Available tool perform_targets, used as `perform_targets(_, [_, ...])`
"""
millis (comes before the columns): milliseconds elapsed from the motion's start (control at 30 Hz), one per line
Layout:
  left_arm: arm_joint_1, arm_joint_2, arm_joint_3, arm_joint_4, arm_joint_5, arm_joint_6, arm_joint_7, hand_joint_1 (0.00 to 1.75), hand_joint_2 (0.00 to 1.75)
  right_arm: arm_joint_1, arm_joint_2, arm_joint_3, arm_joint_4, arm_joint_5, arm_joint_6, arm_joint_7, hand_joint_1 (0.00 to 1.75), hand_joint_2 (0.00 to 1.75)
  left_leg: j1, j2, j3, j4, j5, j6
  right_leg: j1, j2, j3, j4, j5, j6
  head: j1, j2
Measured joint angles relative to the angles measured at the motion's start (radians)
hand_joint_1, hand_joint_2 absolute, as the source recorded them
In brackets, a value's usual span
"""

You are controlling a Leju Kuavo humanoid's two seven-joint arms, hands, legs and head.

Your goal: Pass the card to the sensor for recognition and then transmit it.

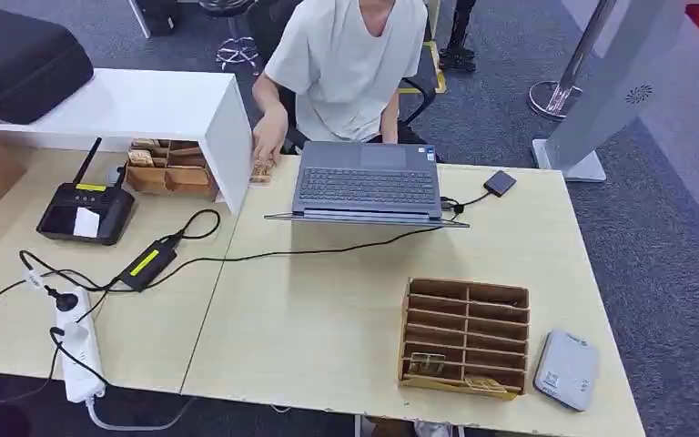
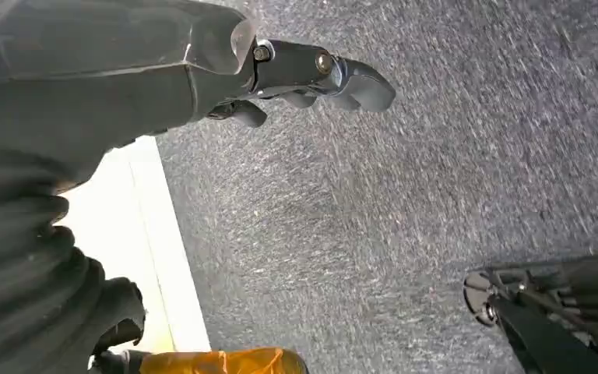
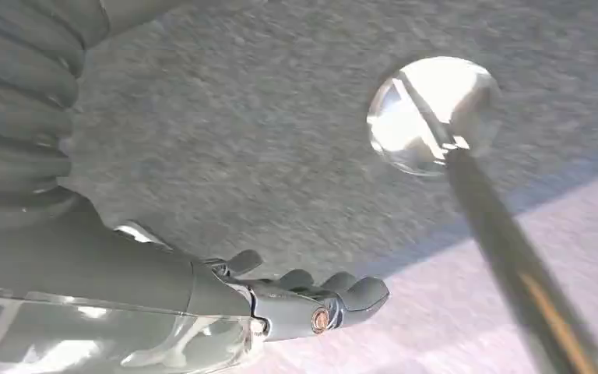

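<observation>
Your right hand (image 3: 311, 300) hangs empty, fingers loosely apart, nearer the cards (image 1: 428, 366) in the wooden rack (image 1: 465, 335); left hand (image 2: 311, 78) likewise empty.

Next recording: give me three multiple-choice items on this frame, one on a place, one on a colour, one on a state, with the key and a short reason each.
1. Where does the grey card reader lie?
A. beside the slotted wooden rack, near the table's front right corner
B. on the laptop
C. under the white shelf

2. What colour is the stripe on the black power adapter?
A. red
B. yellow
C. blue

3. What is the left hand holding?
A. a card
B. a cable
C. nothing

Key: 1 A, the reader lies just right of the rack in the head view. 2 B, the stripe shows yellow. 3 C, it hangs above the carpet with nothing in its fingers.
</observation>
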Motion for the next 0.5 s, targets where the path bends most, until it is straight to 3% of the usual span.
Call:
perform_targets(167, [0.0,0.007,0.0,0.0,-0.01,-0.008,-0.002,0.0,1.75,-0.053,-0.051,0.012,-0.018,0.0,0.016,-0.094,0.0,1.75,0.001,0.0,0.0,0.0,0.0,0.0,0.0,0.0,0.0,0.0,0.0,0.0,0.0,0.0])
perform_targets(367, [0.0,0.008,-0.001,0.0,-0.012,-0.007,-0.003,0.0,1.75,-0.087,-0.066,0.015,-0.027,-0.002,0.048,-0.321,0.0,1.75,0.001,-0.001,-0.001,0.0,0.0,0.0,0.001,-0.001,0.0,0.0,0.0,0.0,0.0,0.0])
perform_targets(500, [0.0,0.008,-0.001,0.0,-0.012,-0.006,-0.003,0.0,1.75,-0.098,-0.066,0.021,-0.031,-0.002,0.048,-0.338,0.0,1.75,0.001,-0.001,-0.001,0.0,0.0,0.0,0.001,-0.001,0.0,0.0,0.0,0.0,0.001,0.0])
